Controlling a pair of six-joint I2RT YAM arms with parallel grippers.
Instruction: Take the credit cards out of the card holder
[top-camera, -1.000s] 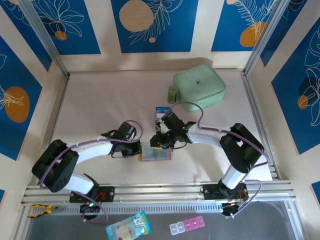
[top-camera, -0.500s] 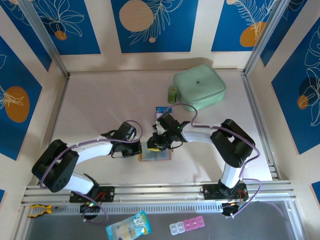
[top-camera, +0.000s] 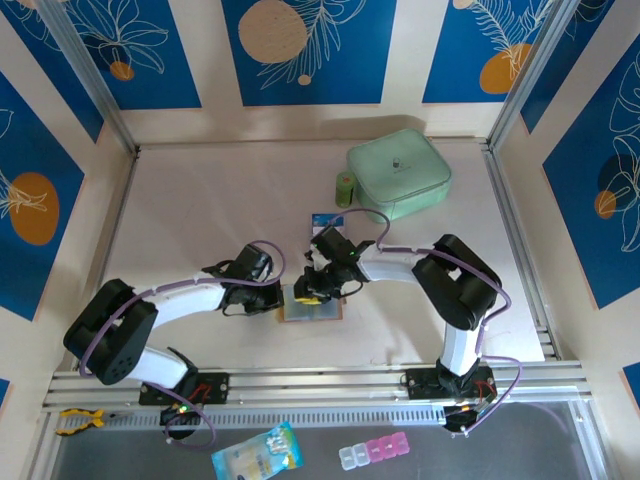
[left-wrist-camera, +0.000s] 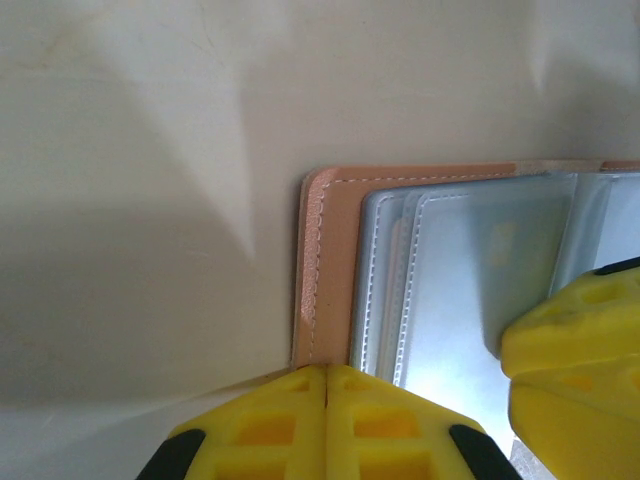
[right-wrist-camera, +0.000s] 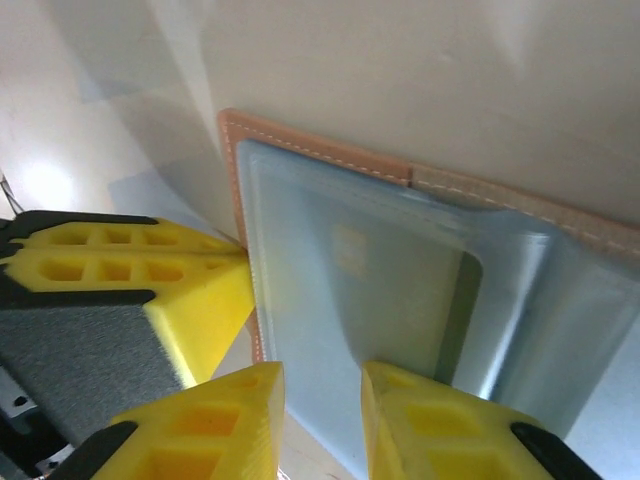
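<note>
- My left fingers (left-wrist-camera: 270, 430) are pressed together, their tips on the tan edge of the card holder (left-wrist-camera: 322, 260), pinning it open on the counter (left-wrist-camera: 150, 150).
- My right fingers (right-wrist-camera: 420, 420) stand slightly apart at the near edge of the clear sleeve (right-wrist-camera: 290, 230), over the credit card (right-wrist-camera: 400, 300) inside.
- Best, I judge: nip the card's edge alone, then slide it along the sleeve, not upward.

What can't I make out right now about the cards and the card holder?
- Card count: in both wrist views, frosted sleeves in the card holder blur the contents; one faint chip outline shows.
- Holder's other half: cut off by the right edge in both wrist views; from above, the left end effector and right end effector cover part.
- Blue card on the table: part-hidden by the right arm, too small to read.
</note>
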